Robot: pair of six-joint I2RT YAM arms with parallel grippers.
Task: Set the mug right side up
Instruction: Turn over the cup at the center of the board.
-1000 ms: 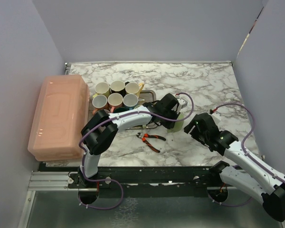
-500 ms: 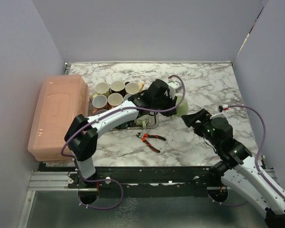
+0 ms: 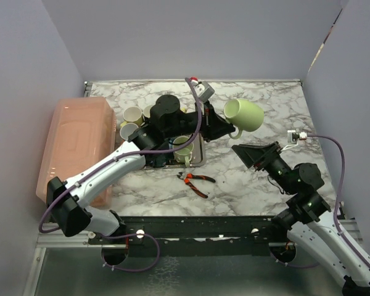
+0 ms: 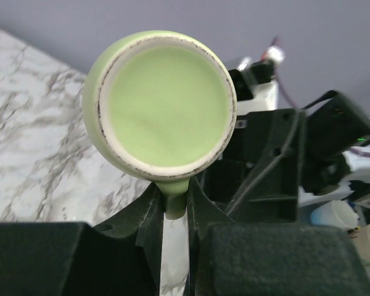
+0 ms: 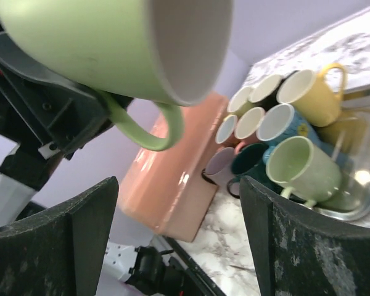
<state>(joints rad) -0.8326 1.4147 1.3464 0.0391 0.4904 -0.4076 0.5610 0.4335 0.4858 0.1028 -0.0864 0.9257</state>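
Note:
The light green mug (image 3: 245, 115) hangs in the air over the right middle of the table, tipped on its side. My left gripper (image 3: 227, 129) is shut on its handle (image 4: 174, 202). In the left wrist view the mug's base (image 4: 166, 111) faces the camera, and the fingers (image 4: 149, 216) pinch the handle below it. My right gripper (image 3: 254, 154) stands open just below and in front of the mug, touching nothing. In the right wrist view the mug (image 5: 105, 43) fills the top, its mouth to the right, above the open gripper (image 5: 179, 188).
A metal tray (image 3: 201, 161) left of centre holds several upright mugs (image 3: 151, 121). A pink plastic box (image 3: 74, 154) lies along the left edge. Orange-handled pliers (image 3: 197, 180) lie on the marble near the front.
The left arm has lifted the mug off the table up and toward the back right, tipping it onto its side. The right gripper has opened wider and risen under the mug.

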